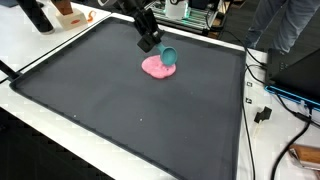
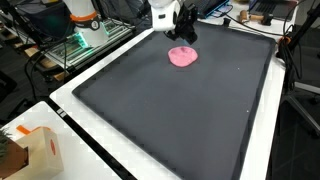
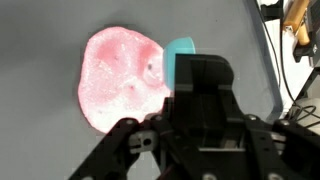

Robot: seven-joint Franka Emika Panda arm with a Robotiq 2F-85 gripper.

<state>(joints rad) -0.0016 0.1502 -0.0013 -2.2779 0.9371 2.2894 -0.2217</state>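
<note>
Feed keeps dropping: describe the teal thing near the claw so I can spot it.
On the big dark mat, find the pink blob near the far edge. The small teal object sits at the blob's rim, right at the tip of the claw. It is the only teal thing, smooth and rounded beside the flat, mottled pink.

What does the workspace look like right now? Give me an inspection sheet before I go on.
Surface: large black mat on a white table; lies flat.
Job's things: flat pink putty-like blob on the mat; small teal plastic cup-like piece over its edge, at the tool's tip.
Clutter: nothing seen on the mat.
Grippers: tool just above the blob; holding the teal piece; how far the jaws are open cannot be told.
Cables: black cables on the table beside the mat.
Surroundings: brown cardboard box near a table corner.
</note>
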